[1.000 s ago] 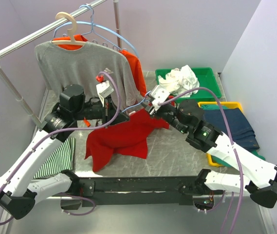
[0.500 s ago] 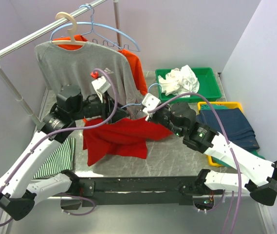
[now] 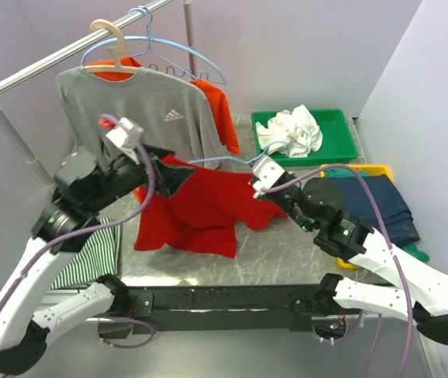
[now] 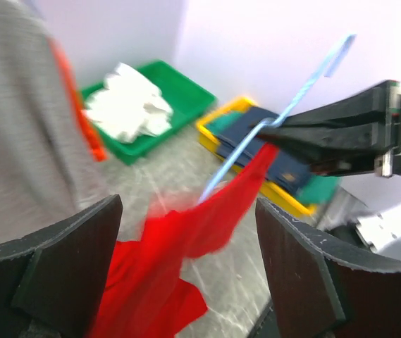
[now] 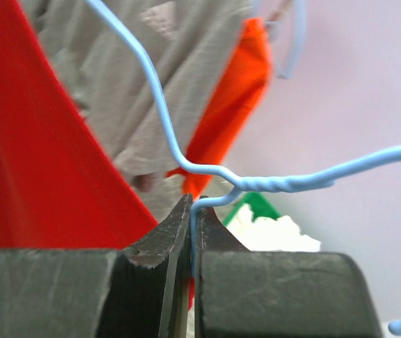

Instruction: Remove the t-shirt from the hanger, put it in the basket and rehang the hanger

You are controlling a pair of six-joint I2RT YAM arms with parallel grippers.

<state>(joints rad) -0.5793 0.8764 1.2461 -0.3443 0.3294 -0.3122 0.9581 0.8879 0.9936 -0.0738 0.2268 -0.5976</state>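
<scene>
The red t-shirt [image 3: 200, 209] hangs in loose folds from a light blue wire hanger [image 3: 220, 162] over the table's middle. My right gripper [image 3: 258, 186] is shut on the hanger's wire just below its twisted neck [image 5: 278, 183]; the jaws pinch the wire [image 5: 193, 222]. In the right wrist view the red t-shirt [image 5: 31, 162] fills the left side. My left gripper [image 3: 178, 177] is open at the shirt's upper left, and red cloth sits between its fingers [image 4: 52, 274]. Its wrist view looks down on the red t-shirt [image 4: 151, 282] and the blue hanger [image 4: 256, 151].
A grey t-shirt [image 3: 129, 102] on a wooden hanger and an orange shirt [image 3: 217, 110] hang on the rail, beside an empty blue hanger [image 3: 172, 49]. At the right are a green bin [image 3: 338, 126] with white cloth and a yellow bin [image 3: 377, 169] with navy cloth. Striped cloth [image 3: 90, 260] lies at the left.
My left gripper let go of the red t-shirt, opened and rose up and to the left. My right gripper shut on the hanger wire and shifted right; the shirt now hangs from the hanger.
</scene>
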